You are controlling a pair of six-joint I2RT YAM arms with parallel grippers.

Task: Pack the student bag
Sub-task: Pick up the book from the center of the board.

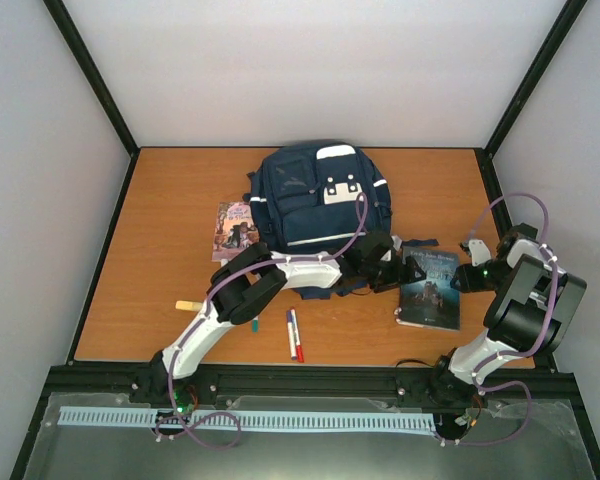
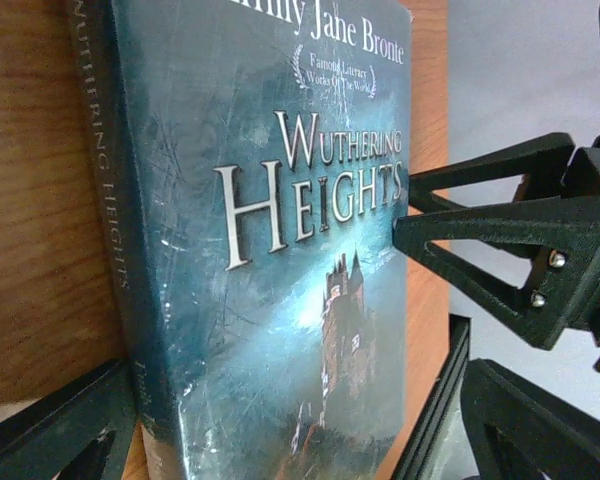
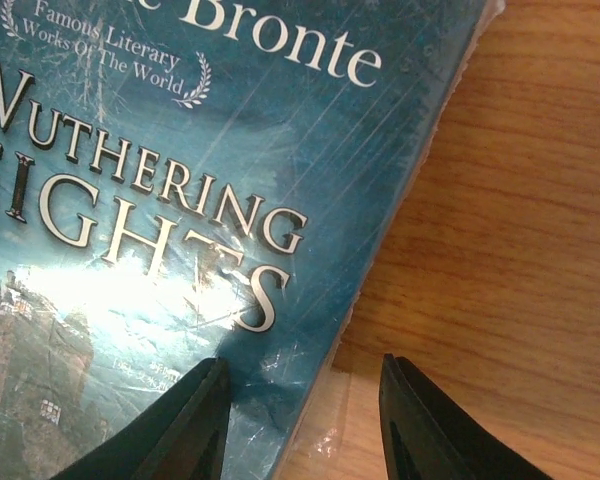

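Observation:
The student bag (image 1: 320, 195), navy with white patches, lies flat at the back middle of the table. A teal book, "Wuthering Heights" (image 1: 430, 292), lies right of it. My left gripper (image 1: 392, 272) reaches across to the book's left edge. In the left wrist view the book (image 2: 270, 260) fills the space between its wide-open fingers (image 2: 65, 430). My right gripper (image 1: 464, 278) is at the book's right edge. Its jaws are part open, one finger (image 3: 195, 425) over the cover (image 3: 160, 200) and the other over bare wood. Neither gripper holds anything.
A second book (image 1: 234, 230) lies left of the bag. Two pens (image 1: 294, 335), a teal marker (image 1: 255, 325) and a pale stick (image 1: 187, 305) lie near the front. Black frame posts and white walls bound the wooden table (image 1: 160, 200).

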